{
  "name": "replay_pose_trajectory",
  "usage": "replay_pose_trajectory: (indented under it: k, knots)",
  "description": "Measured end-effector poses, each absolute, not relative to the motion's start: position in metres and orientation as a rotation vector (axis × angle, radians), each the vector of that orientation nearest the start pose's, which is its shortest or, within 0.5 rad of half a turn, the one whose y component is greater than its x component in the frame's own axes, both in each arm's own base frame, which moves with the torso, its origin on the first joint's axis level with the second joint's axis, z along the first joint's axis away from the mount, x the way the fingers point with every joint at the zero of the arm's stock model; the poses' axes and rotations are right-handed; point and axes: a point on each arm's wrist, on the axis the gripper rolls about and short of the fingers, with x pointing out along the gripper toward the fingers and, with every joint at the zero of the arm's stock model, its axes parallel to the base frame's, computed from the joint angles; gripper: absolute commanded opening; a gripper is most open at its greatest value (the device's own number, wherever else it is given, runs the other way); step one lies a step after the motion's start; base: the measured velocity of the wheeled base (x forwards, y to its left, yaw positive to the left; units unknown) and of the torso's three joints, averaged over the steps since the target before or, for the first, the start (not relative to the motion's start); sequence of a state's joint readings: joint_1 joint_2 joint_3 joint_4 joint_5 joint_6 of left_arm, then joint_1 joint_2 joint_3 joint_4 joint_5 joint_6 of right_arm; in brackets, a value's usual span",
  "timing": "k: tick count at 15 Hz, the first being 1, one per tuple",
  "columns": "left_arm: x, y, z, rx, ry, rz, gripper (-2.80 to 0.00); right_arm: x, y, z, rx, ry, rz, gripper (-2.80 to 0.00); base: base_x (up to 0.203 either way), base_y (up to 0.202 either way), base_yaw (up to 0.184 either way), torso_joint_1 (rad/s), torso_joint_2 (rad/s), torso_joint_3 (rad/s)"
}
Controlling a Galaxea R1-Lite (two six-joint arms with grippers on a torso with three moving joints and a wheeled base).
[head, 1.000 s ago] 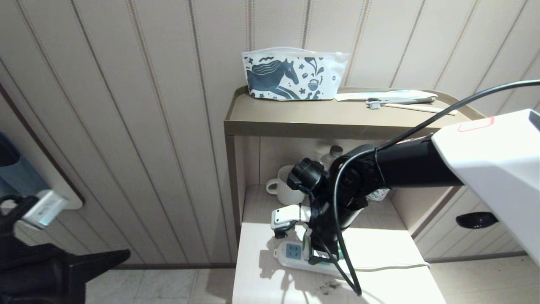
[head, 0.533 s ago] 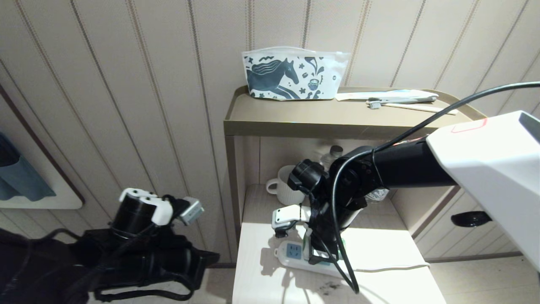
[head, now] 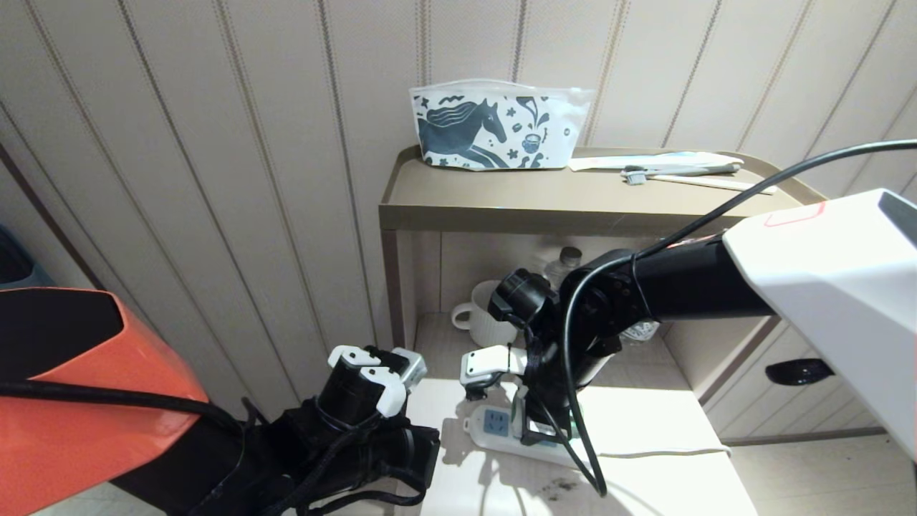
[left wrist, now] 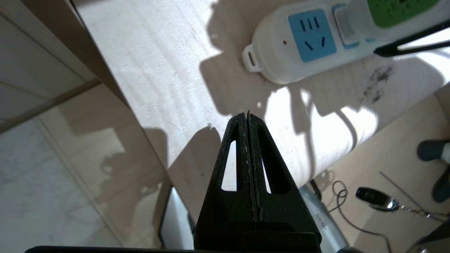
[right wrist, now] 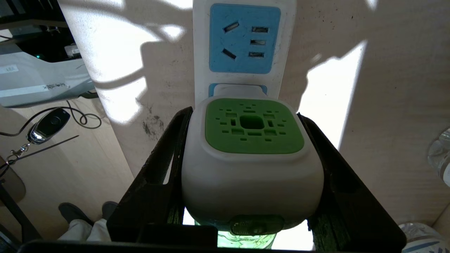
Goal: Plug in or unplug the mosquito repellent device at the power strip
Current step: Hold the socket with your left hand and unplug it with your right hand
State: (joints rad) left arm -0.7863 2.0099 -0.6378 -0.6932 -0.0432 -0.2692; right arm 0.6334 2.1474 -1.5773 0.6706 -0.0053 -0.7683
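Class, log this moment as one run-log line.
right pincer: shut on mosquito repellent device | device: on power strip | left pincer: shut, empty, beside strip

Power strip: white body, light-blue socket faces. Repellent device: white shell w/ green top patch, small cut-out squares in patch; green bottle underneath. Right pincer: black. Left pincer: black. Counter: pale wood grain, dark smudge nr strip. Pouch: white w/ dark-blue horse print + doodles. Shelf: tan. Mug: white. Wall: beige, striped panels. Left arm cover: orange.
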Motion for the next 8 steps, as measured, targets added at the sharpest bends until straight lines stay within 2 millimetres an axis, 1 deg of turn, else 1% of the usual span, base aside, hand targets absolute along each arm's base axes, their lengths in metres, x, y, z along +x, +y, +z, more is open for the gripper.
replay_pose_trajectory:
  k: [2, 4, 8]
  knots:
    - [0.226, -0.233, 0.051, -0.05, 0.76, -0.677, -2.8, 0.31, 0.228, 0.124, -1.037, 0.95, 1.002, -2.8, 0.0, 0.0, 0.0, 0.0, 0.0, 0.0]
    - [0.23, -0.239, 0.052, -0.071, 0.749, -0.648, -2.8, 0.311, 0.228, 0.124, -1.026, 0.941, 1.003, -2.8, 0.0, 0.0, 0.0, 0.0, 0.0, 0.0]
    - [0.237, -0.253, 0.044, -0.111, 0.732, -0.561, -2.8, 0.319, 0.233, 0.121, -0.986, 0.896, 0.978, -2.8, 0.0, 0.0, 0.0, 0.0, 0.0, 0.0]
